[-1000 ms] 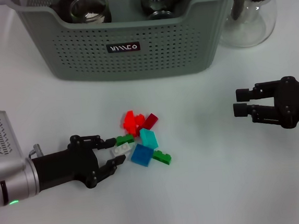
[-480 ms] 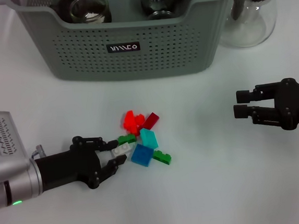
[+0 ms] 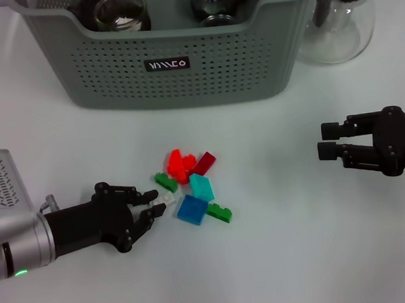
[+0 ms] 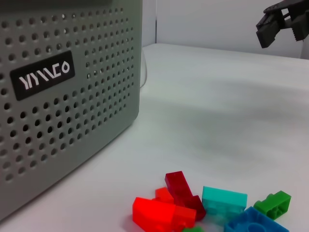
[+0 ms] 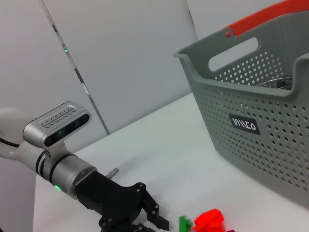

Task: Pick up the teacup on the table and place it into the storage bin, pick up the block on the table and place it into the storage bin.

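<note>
left gripper closing on the white block at the pile's edge

since the earlier frame, left gripper (image 3: pixel 154 204) has stayed at the blocks (image 3: pixel 191 186); a green block (image 3: pixel 165 182) now lies exposed at its 1 o'clock. its fingers are partly open and closing, holding nothing. storage bin (image 3: pixel 182 82) sits at 12 o'clock from the pile, with glass teacups (image 3: pixel 120 10) inside. right gripper (image 3: pixel 323 139) hovers at 3 o'clock, parted, empty.
</note>
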{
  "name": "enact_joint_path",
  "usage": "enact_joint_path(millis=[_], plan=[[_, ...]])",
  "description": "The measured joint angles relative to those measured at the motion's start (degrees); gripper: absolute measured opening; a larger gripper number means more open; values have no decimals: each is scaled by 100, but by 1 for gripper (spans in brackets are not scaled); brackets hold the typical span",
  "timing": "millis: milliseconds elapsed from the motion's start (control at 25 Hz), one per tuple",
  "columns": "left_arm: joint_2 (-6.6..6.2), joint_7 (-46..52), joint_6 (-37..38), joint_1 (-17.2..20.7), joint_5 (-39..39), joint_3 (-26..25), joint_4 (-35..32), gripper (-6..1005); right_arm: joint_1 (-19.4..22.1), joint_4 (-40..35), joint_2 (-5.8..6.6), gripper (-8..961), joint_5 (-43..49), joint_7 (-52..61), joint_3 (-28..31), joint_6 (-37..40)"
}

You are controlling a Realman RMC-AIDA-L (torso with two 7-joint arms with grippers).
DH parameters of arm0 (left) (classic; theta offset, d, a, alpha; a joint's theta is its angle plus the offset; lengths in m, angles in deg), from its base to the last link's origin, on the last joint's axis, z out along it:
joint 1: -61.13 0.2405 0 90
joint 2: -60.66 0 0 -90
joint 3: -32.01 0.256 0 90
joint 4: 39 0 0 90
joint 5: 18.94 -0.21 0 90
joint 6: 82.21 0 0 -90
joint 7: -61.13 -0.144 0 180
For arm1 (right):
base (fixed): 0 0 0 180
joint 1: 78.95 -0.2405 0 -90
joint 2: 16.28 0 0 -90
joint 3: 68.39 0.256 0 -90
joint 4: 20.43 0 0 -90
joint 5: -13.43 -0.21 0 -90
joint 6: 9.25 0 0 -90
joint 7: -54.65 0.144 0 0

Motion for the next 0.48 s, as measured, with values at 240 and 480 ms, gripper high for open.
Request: enact_joint_path(millis=[240, 480], plan=[[-33, 336, 353, 55, -2, 1, -194, 199, -16, 0, 2, 424, 0, 2, 10, 5], [-324, 1182, 1874, 111, 7, -219, -776, 205, -11, -2, 6, 425, 0, 4, 1, 4]])
